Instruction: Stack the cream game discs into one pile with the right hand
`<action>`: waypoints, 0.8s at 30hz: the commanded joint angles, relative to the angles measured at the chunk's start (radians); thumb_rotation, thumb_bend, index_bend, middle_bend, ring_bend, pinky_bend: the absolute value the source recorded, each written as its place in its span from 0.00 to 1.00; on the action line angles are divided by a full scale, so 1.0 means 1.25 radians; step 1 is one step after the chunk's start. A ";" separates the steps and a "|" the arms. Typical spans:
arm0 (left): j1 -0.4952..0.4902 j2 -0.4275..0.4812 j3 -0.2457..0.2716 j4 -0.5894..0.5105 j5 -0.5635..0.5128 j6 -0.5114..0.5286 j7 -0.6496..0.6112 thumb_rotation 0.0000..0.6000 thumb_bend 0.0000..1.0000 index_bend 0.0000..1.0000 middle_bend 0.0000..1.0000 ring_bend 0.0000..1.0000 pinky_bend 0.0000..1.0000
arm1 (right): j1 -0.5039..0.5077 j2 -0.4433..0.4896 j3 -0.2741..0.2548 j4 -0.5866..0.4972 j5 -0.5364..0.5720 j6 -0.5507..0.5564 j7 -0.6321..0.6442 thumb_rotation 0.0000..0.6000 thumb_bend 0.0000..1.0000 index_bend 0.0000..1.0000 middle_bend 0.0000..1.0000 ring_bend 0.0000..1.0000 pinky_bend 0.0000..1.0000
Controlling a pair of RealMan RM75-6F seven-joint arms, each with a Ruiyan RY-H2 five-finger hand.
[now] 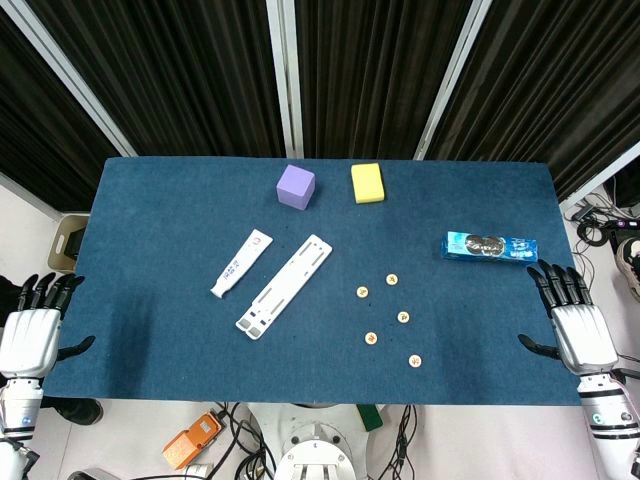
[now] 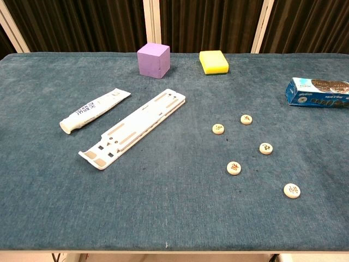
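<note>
**Cream discs lie scattered; stacking not yet begun**

Blue cloth covers the table (image 1: 150, 220). At its left edge the left hand (image 1: 32, 335) rests with fingers spread, holding nothing. Moving right, a white tube (image 2: 94, 111) lies beside a long white plastic tray (image 2: 135, 127), with a purple cube (image 2: 153, 60) and a yellow sponge (image 2: 213, 61) further back.

Right of centre sit the five cream game discs, all flat and apart from one another: one nearest the tray (image 2: 218, 129), one just behind it to the right (image 2: 246, 119), one in the middle (image 2: 266, 148), one toward the front (image 2: 234, 167), and one at the front right (image 2: 292, 190). None is stacked. A blue biscuit packet (image 2: 318, 91) lies behind them.

At the right edge the right hand (image 1: 578, 325) also rests empty with fingers spread, off the discs entirely.

The task appears to be at its start. The next move likely calls for the right hand to reach in and pinch one disc, probably the front-right one, which lies closest. Thin discs on cloth may prove hard to lift.
</note>
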 commanded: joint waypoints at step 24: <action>0.001 0.000 0.001 0.004 0.021 0.018 -0.006 1.00 0.07 0.15 0.13 0.07 0.00 | 0.264 -0.287 -0.020 0.074 -0.104 -0.358 -0.178 1.00 0.37 0.34 0.01 0.00 0.05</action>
